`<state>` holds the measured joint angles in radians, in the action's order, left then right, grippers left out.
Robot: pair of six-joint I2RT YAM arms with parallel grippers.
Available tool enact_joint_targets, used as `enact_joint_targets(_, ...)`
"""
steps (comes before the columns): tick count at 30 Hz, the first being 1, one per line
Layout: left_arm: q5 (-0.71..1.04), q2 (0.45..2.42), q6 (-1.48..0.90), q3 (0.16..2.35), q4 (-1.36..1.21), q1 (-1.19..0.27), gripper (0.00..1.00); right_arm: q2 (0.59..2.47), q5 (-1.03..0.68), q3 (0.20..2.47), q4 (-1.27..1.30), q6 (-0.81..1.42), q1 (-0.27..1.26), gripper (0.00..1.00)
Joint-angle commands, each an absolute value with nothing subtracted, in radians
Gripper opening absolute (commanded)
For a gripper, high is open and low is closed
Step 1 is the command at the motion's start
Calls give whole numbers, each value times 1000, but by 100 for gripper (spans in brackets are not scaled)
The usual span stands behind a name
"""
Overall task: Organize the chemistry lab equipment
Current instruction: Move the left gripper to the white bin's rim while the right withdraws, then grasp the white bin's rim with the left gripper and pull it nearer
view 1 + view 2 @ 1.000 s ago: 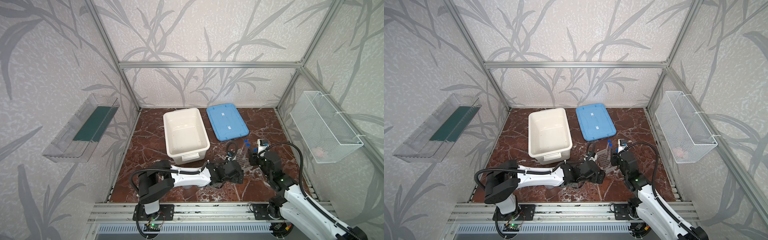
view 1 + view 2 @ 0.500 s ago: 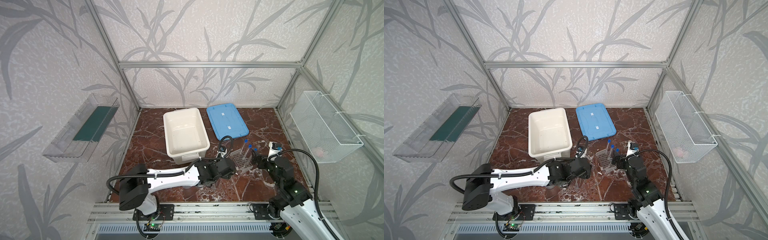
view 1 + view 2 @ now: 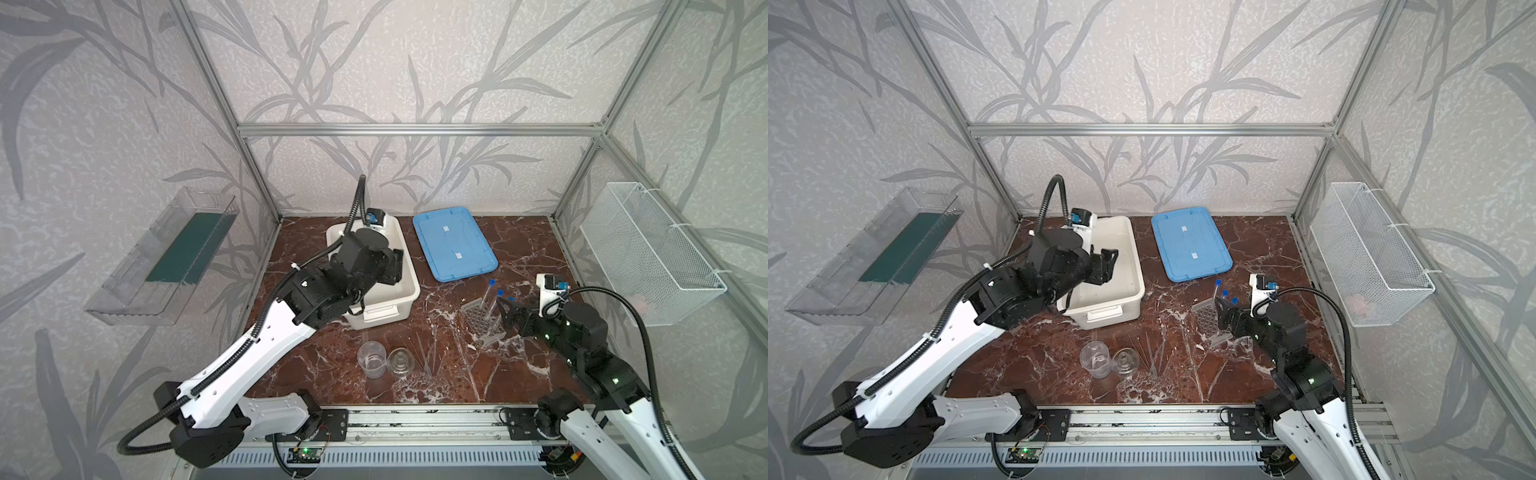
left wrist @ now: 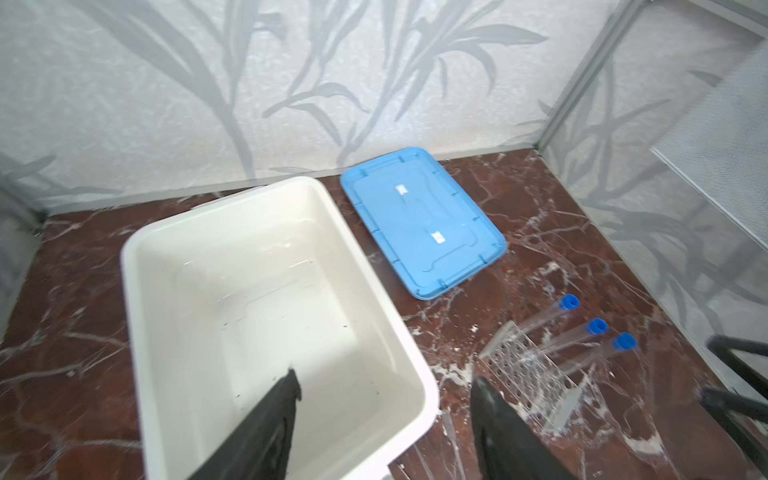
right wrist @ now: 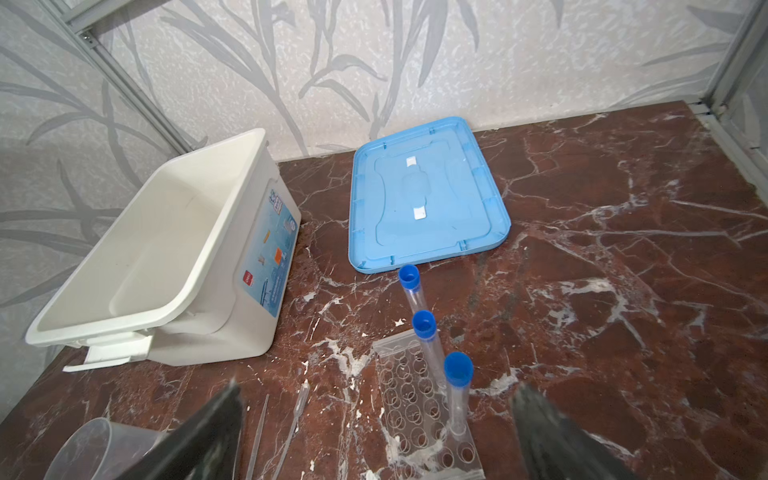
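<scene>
The clear tube rack [image 3: 484, 322] sits on the right half of the marble table [image 3: 523, 249], in front of the blue lid [image 3: 455, 245]. Three blue-capped tubes [image 5: 424, 324] stand in its holes in a row, leaning toward the lid in both top views.

The right gripper [image 3: 505, 309] is just beside the rack on its right. Its jaws are spread wide and hold nothing. In the right wrist view the nearest tube rises between the two black fingers [image 5: 540, 424], and whether either finger touches the rack cannot be told.

At the front middle the clear beaker [image 3: 371, 359] and the small clear flask [image 3: 400, 361] stand side by side (close enough that they may be touching). The thin glass rods [image 3: 428, 353] lie just right of the flask, between it and the rack.

The white tub [image 3: 411, 274] sits uncovered at the back left of centre, with the lid flat on the table to its right. The left gripper [image 3: 1106, 266] hangs over the tub's right side with its jaws apart and nothing between them, and that arm hides much of the tub in both top views.

A wire basket [image 3: 648, 253] hangs on the right wall and a clear shelf [image 3: 166, 257] on the left.
</scene>
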<state>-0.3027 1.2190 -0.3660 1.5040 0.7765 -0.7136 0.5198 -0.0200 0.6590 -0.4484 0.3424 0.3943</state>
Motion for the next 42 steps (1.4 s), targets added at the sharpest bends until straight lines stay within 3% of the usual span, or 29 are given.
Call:
enact_joint_targets(1,-240,1244,-330,1492,920,-551,62,555,-100,722,-446,310,437,99)
enact_joint_targets(5,-175,1317,-374,1459,940,-364,69,653,-89,792,-473,282,533,99)
enact_joint_targets(11,-242,1409,-398,1421,885,-266,80,822,-5,909,-562,262,704,99)
enact_joint_targets(14,-204,1468,-415,1406,860,-227,80,859,0,907,-543,269,737,99)
enact_joint_targets(19,-258,1508,-455,1372,831,-220,68,880,-4,898,-510,276,742,99)
enact_joint_targets(27,-188,1493,-537,1272,748,-201,49,911,-19,876,-447,292,742,99)
enact_joint_targets(40,-129,1340,-751,1079,580,-202,10,901,-6,832,-387,331,743,99)
enact_joint_targets(42,-113,1320,-825,1059,563,-207,9,900,-9,830,-383,336,742,99)
